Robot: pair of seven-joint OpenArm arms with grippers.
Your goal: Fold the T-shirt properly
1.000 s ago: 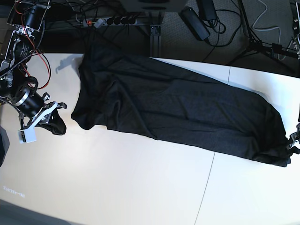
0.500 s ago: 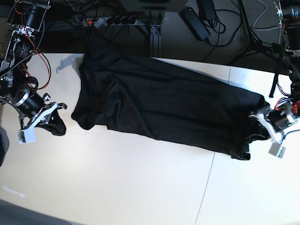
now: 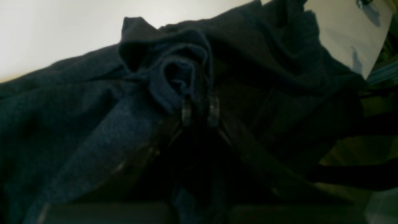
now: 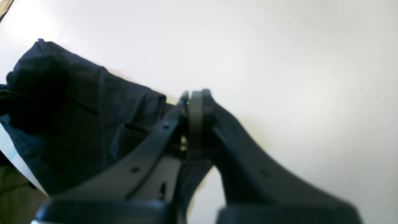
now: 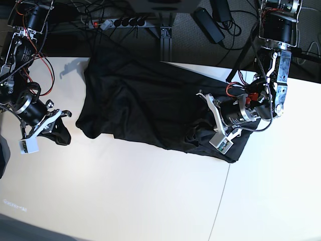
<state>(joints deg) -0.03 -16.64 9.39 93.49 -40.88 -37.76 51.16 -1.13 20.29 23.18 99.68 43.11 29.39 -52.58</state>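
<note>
The right gripper [image 5: 40, 128], shut on nothing, stays put near the table's [image 5: 125, 196] left edge. The left gripper [image 5: 213, 128], clamped on bunched hem, has dragged it leftward across, so the fold is underway.

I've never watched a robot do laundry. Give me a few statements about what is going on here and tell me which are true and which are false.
1. The left gripper is pinching a bunched fold of the black T-shirt. True.
2. The right gripper hangs free of the shirt. True: it is shut but holds no fabric.
3. The shirt is neatly folded into a square. False: it lies crumpled and only partly folded over.
4. The table is white. True.
5. A rainbow print faces up. False: only plain dark cloth shows.
</note>
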